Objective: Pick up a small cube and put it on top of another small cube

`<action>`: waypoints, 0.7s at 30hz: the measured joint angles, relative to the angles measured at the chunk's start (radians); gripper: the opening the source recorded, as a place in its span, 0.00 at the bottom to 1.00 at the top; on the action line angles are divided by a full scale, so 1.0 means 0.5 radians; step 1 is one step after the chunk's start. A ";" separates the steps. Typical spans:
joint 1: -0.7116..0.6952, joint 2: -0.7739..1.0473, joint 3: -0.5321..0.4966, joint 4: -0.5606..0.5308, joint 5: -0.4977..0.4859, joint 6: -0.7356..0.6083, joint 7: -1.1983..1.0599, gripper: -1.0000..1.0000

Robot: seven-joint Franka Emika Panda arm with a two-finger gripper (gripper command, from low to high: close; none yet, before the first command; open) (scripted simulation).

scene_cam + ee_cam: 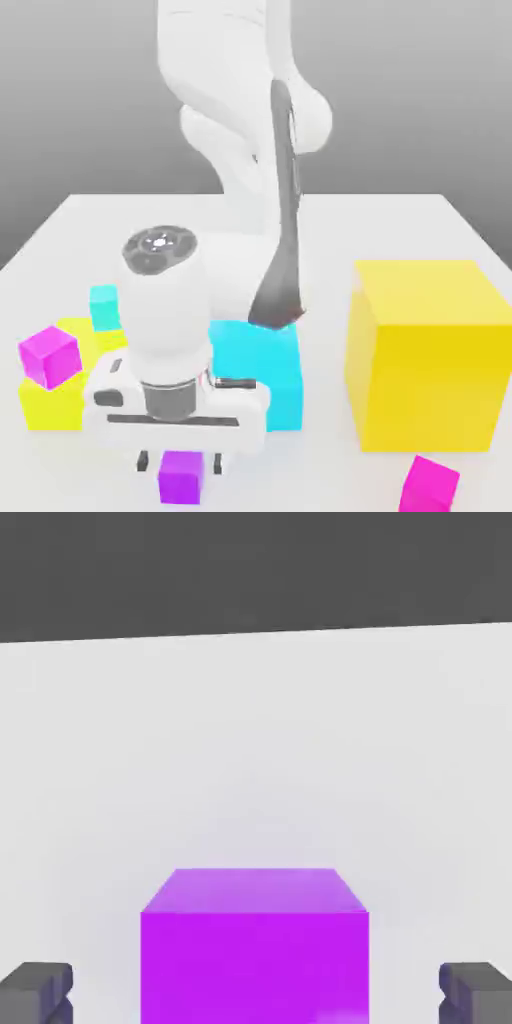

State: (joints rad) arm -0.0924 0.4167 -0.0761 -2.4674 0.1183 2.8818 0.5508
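Two big yellow blocks (430, 355), one big cyan block (262, 372), two magenta cubes (48, 356).

Bright even simulator light, soft faint shadows, no glare, sharp

White table (400, 215) carries blocks. Large cyan block (270, 375) at centre. Large yellow block (430, 355) on exterior view's right of it. Small purple cube (181, 477) in front. Small magenta cube (430, 485) front-right. Flat yellow block (50, 405) left; small cyan cube (103, 305) behind that.
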 joint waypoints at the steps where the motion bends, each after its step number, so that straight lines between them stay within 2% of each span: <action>1: 0.000 0.000 0.000 0.000 -0.001 0.000 0.001 0.00; 5: -0.005 0.011 0.005 0.002 -0.002 0.008 0.002 0.00; 12: 0.020 -0.444 -0.122 -0.128 -0.096 -0.317 0.167 0.00; 16: -0.117 -0.733 -0.242 -0.276 -0.164 -0.457 0.461 0.00; 21: -0.338 -1.100 -0.290 -0.466 -0.302 -0.626 0.878 0.00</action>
State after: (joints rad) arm -0.2613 -0.1332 -0.2211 -2.7006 -0.0326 2.5688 0.9896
